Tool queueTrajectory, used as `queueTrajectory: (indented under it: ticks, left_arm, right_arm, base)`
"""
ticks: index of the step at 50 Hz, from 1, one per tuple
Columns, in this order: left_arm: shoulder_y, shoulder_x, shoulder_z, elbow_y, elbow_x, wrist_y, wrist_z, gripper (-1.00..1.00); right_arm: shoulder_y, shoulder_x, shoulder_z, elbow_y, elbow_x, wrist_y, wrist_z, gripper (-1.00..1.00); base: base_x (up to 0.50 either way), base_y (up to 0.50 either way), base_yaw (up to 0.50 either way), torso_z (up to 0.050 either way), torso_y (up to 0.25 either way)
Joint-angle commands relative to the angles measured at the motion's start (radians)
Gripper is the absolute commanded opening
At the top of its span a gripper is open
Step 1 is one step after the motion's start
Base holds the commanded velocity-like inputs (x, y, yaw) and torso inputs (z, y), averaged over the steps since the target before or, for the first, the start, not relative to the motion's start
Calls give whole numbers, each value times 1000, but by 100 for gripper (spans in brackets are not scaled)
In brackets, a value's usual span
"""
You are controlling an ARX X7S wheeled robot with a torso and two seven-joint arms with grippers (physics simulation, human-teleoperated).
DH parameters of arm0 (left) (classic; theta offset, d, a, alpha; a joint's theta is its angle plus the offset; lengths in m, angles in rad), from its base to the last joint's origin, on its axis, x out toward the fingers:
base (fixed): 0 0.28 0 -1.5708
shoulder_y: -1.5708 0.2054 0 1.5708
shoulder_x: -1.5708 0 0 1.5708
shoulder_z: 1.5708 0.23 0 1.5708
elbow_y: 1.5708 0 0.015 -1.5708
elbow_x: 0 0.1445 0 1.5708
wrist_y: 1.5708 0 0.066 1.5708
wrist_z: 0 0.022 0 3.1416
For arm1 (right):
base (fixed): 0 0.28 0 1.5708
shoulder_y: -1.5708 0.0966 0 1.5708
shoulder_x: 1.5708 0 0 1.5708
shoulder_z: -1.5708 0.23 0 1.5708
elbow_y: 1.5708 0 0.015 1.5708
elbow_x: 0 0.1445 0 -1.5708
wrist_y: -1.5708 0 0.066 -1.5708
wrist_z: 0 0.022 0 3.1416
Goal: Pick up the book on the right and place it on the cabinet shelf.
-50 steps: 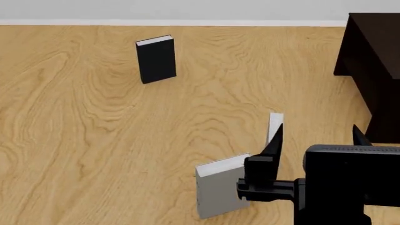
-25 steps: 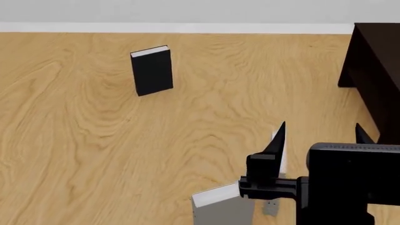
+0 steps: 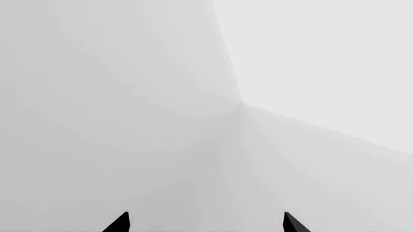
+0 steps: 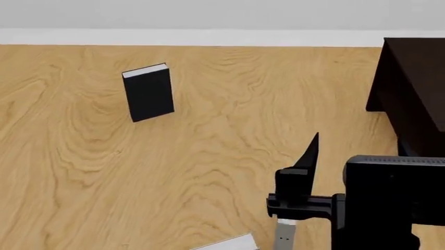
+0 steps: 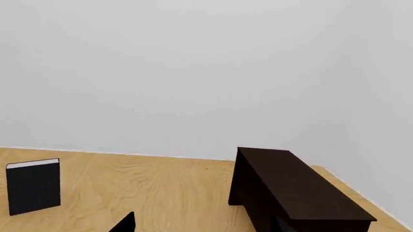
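- My head camera looks forward and down from high up over the wooden floor [image 4: 208, 156], with my right hand [image 4: 306, 156] close in the lower right.
- My right wrist camera sits low and faces level across the floor toward the white wall [image 5: 193, 72].
- Both views share the black book [image 4: 148, 92], standing well off, and the dark cabinet [image 4: 410, 94].
- My left wrist camera faces only a bare pale room corner [image 3: 242, 102].
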Motion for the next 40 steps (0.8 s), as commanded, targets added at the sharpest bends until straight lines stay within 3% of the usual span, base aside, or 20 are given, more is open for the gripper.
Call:
queueTrajectory:
  ticks: [1,40]
  left_arm:
    - [-2,-2,0,0,-1,-5,1,100]
    - [1,-1,-6,9,-2,-16,6,100]
  right_arm:
    - [2,3,-7,3,6,-1,4,100]
    - [-11,17,-46,23,19,-37,13,100]
  base:
    - [207,-145,0,0,0]
    - [209,-247,0,0,0]
